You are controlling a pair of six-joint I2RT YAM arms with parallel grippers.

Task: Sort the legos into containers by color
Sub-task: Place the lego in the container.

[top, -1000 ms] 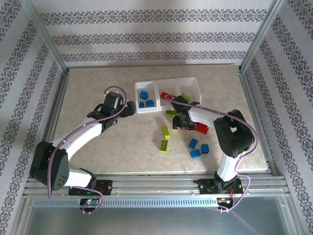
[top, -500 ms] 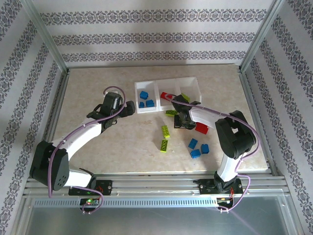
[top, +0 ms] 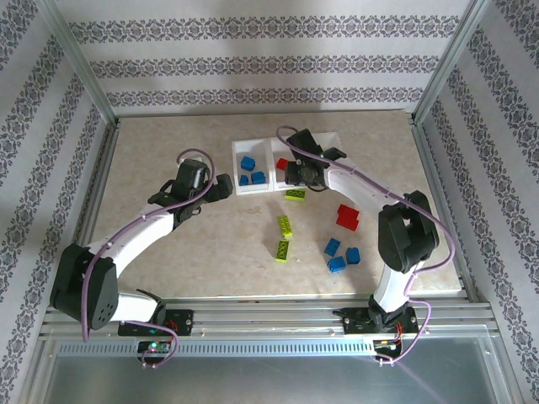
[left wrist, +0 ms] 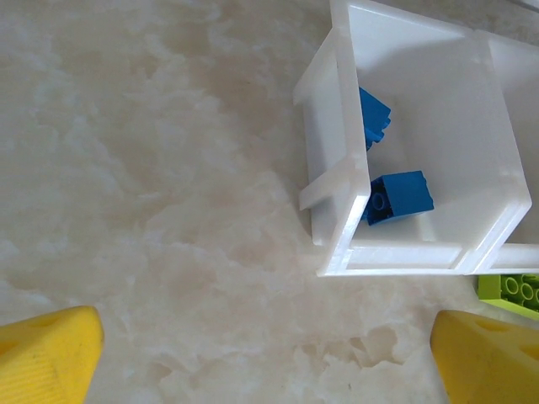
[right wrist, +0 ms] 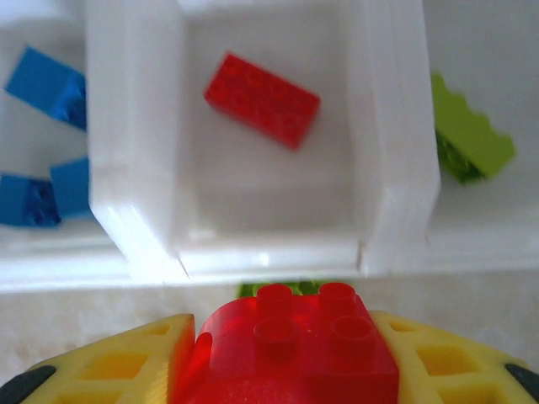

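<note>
Red brick, judged light, rigid and slick, is grasped across its smooth sides by the right end effector; the left end effector is released.

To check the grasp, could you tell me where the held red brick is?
Right wrist view: the red brick is clamped in the right tool, just before the tray's middle compartment.

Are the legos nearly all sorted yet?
Nearly halfway. Done: three blue bricks in the left bin of the tray, one red brick in the middle, a lime one on the right. In hand: the right gripper holds another red brick near the middle bin. Left on the table: three lime, three blue, one red.
</note>
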